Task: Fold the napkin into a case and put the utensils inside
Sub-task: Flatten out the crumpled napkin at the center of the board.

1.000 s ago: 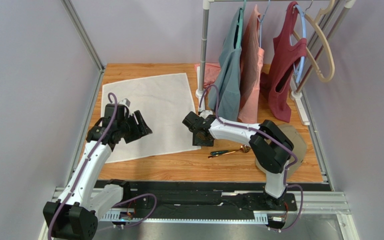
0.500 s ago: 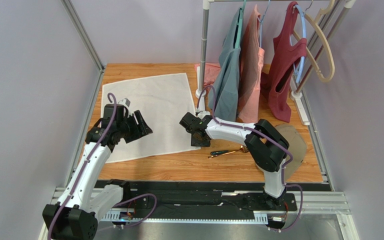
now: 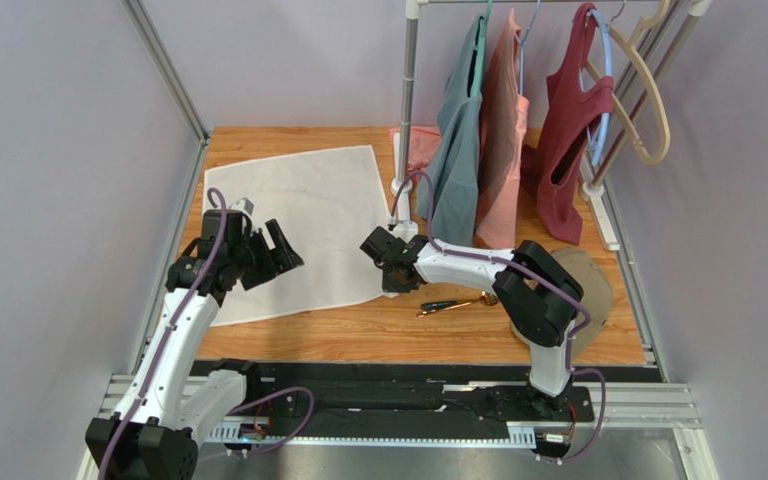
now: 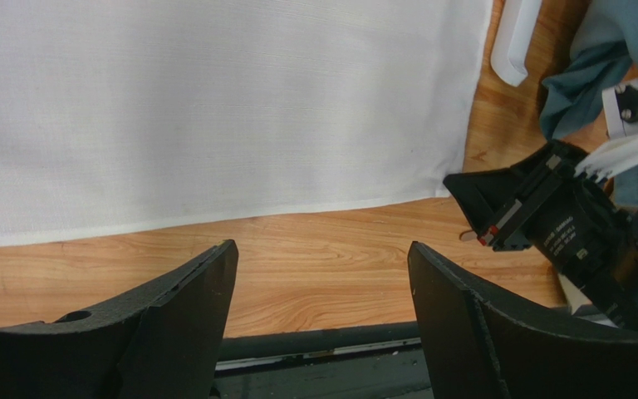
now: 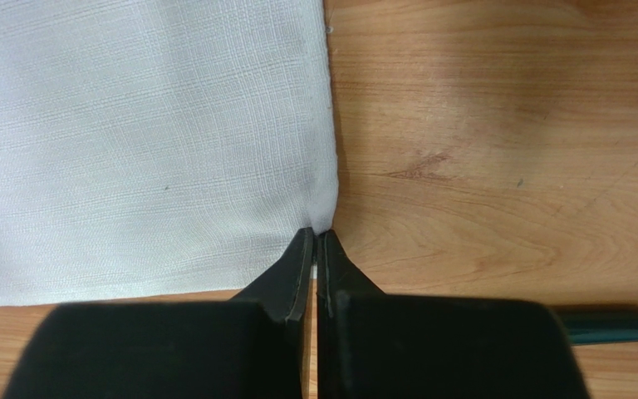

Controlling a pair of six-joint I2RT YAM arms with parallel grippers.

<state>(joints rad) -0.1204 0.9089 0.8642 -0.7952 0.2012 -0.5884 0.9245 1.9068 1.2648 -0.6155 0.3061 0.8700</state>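
White napkin (image 3: 303, 215) lies flat & unfolded on the wood table (image 3: 358, 335), in the upper-left part of the top view. R gripper (image 3: 389, 287) is down at the cloth's lower-right corner. In the R wrist view its two black fingers (image 5: 291, 274) are pressed together w/ the corner tip pinched btw them. The fabric is puckered a little just above the tips, rest of the sheet flat. L gripper (image 3: 273, 260) sits over the lower-left part of the napkin w/ jaws spread wide, holding nothing. Its wrist view shows both fingers (image 4: 183, 309) well apart, w/ wood & the cloth's near edge in the gap; can't tell if the tips touch the cloth. The utensils (image 3: 456, 303) lie on bare wood just right of the R gripper, near centre of the top view. Dark handles point left, gold head right, off the napkin. One green handle shows at the lower-right edge of the R wrist view. Some garments (image 3: 478, 130) hang on a rack (image 3: 407, 100) at upper right
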